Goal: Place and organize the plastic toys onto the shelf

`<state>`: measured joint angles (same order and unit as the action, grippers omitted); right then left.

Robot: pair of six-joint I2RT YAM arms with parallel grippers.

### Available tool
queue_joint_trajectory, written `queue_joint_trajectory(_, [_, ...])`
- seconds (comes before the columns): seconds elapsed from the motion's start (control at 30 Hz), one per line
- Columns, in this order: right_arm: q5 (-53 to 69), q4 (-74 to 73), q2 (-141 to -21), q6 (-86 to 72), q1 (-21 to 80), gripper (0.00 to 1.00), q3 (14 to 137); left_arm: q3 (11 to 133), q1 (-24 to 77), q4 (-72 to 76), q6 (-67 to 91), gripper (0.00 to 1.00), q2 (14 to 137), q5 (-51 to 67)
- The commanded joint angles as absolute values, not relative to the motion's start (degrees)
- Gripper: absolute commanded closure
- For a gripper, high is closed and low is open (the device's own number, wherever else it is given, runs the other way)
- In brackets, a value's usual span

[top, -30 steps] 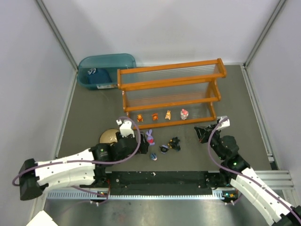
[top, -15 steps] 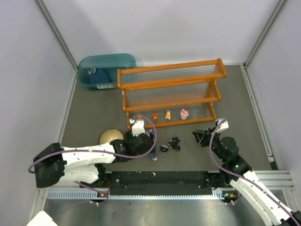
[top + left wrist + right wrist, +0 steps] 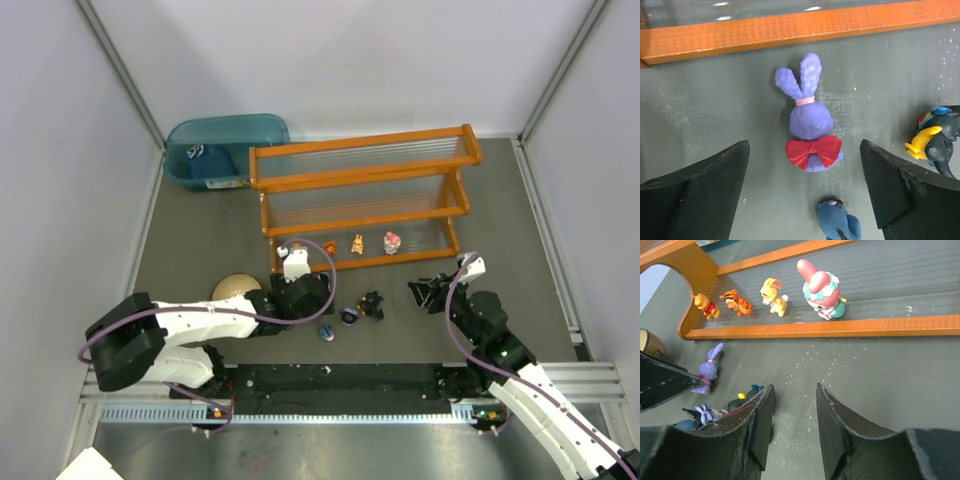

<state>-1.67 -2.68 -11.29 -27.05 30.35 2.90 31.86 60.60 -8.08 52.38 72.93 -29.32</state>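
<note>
Now four toys (image 3: 821, 288) shelved, four loose; left fingers (image 3: 695, 185) wide, right fingers (image 3: 835, 430) narrower.

"How many toys stood on the shelf (image 3: 365, 182)?"
"Four: three orange ones (image 3: 736, 301) and one pink one (image 3: 821, 287)."
"And on the table (image 3: 200, 240)?"
"Four more: one purple bunny (image 3: 810, 120), one blue one (image 3: 840, 224), two dark ones (image 3: 372, 303). Also one bowl (image 3: 232, 288) and one teal bin (image 3: 225, 135)."
</note>
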Motion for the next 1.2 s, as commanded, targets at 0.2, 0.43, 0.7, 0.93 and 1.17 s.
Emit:
queue_joint_trajectory(0.2, [-1.5, -1.1, -10.9, -25.9, 30.9, 0.58, 4.4, 34.0, 60.3, -0.6, 52.9, 0.12, 78.4, -25.3])
queue_joint_trajectory(0.43, [-1.6, -0.8, -10.9, -25.9, 30.9, 0.57, 4.0, 33.0, 60.3, -0.4, 53.4, 0.23, 78.0, -24.5])
queue_joint_trajectory(0.7, [-1.5, -1.0, -11.0, -26.2, 30.9, 0.57, 4.1, 31.4, 60.3, -0.4, 54.2, 0.35, 77.4, -23.2])
queue_joint_trajectory(0.93, [-1.5, -1.2, -11.1, -26.2, 30.9, 0.57, 4.3, 30.1, 60.3, -0.5, 54.5, 0.46, 76.9, -22.9])
queue_joint_trajectory(1.17, [-1.5, -1.5, -11.0, -26.5, 30.9, 0.57, 4.3, 28.9, 60.3, -0.4, 54.2, 0.58, 75.3, -23.2])
